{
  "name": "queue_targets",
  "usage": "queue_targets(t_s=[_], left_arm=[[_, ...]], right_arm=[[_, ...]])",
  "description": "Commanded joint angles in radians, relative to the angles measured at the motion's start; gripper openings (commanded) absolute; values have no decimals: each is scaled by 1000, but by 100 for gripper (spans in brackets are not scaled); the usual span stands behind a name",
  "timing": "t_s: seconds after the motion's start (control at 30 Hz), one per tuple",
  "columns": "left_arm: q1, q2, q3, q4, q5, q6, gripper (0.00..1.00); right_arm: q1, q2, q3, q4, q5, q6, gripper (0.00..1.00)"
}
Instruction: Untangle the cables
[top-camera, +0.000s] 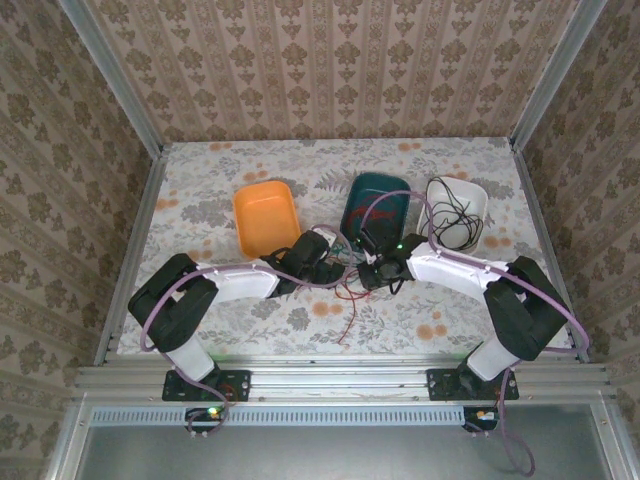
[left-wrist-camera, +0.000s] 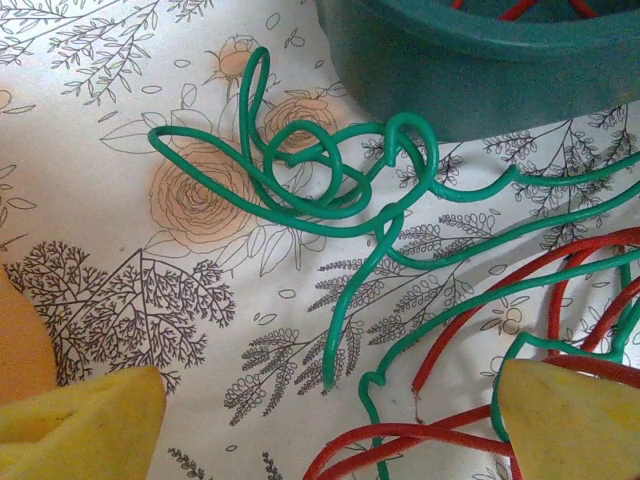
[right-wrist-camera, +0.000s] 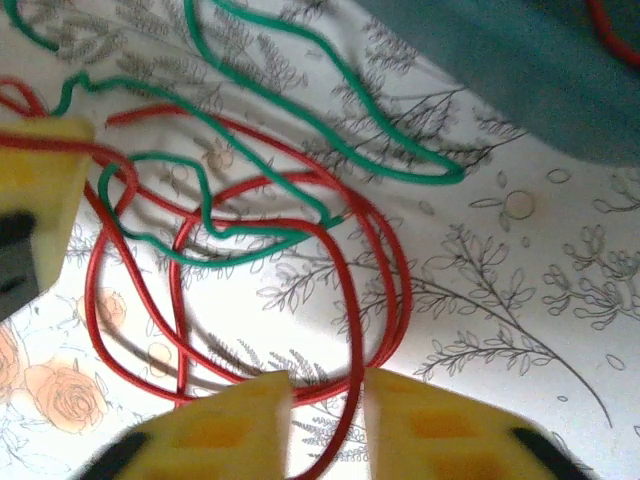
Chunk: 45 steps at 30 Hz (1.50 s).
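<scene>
Red cable lay in overlapping loops on the tabletop, just in front of the teal tray, crossing the green cable in several spots. Green cable sat in a small cluster of loops beside the teal tray's wall. One free end pointed toward the L tool, and other strands ran off to the right among the red. In the top view a red tail trailed toward the near edge. More red showed inside the teal tray. Black cable was bundled in the white tray, apart from the tangle.

R tool hung low over the red loops, pads almost together w/ one red strand running thru the narrow gap btwn them. Couldn't tell if they actually bit on it. L tool was spread wide, w/ green and red strands lying on the tabletop btwn its yellow pads. Both tools met mid-tabletop, in front of the teal tray. Orange tray sat left of the teal one, white tray to its right.
</scene>
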Motion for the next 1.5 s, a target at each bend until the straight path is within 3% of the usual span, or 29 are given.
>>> queue_targets(t_s=[0.0,0.07,0.5,0.77,1.0,1.47], left_arm=[[-7,14,22,0,-20,-5,88],[-7,17,21,2,-20,-5,88],[-4,76,16,23,-8,-3,81],[-4,102,-4,49,0,-7,79],[-4,93,-36,60,2,-8,79],[2,74,-72,62,-8,-11,79]], right_arm=[[6,1,-11,-24,-12,-3,8],[7,-15,-7,-22,12,-7,0],[-2,-278,99,-64,201,-59,0],[-36,-416,173,-38,253,-51,0],[-90,-501,231,15,371,-54,0],[-278,-606,401,154,279,-68,0]])
